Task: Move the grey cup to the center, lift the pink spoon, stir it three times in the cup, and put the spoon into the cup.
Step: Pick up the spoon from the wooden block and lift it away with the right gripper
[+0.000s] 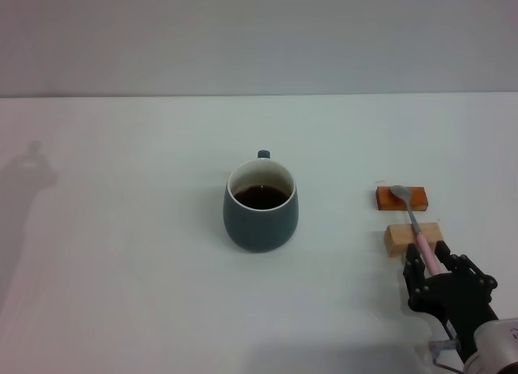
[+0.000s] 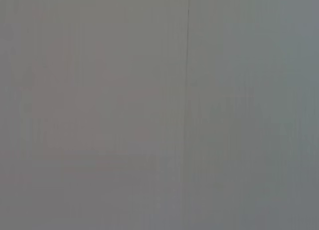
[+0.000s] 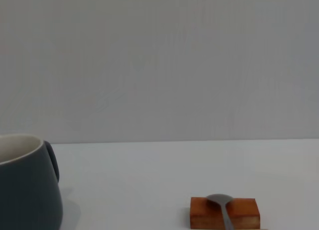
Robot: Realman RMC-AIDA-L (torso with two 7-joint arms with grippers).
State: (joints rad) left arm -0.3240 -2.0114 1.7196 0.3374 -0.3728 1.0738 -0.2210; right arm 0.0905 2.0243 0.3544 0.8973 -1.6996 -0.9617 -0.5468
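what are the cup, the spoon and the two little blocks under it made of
Grey cup: looks like glazed ceramic, smooth blue-grey outside, whitish inner wall. Pink spoon: dull grey bowl and neck, likely metal; pale pink handle, possibly plastic. Orange block and tan block: apparently wood, matte, one stained orange.

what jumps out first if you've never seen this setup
The grey cup of dark liquid, alone mid-table on the white tabletop. To the robot's right, the pink spoon lies across an orange block and a tan block, its bowl on the orange one. The right gripper sits at the spoon's handle end; whether it grips is unclear.
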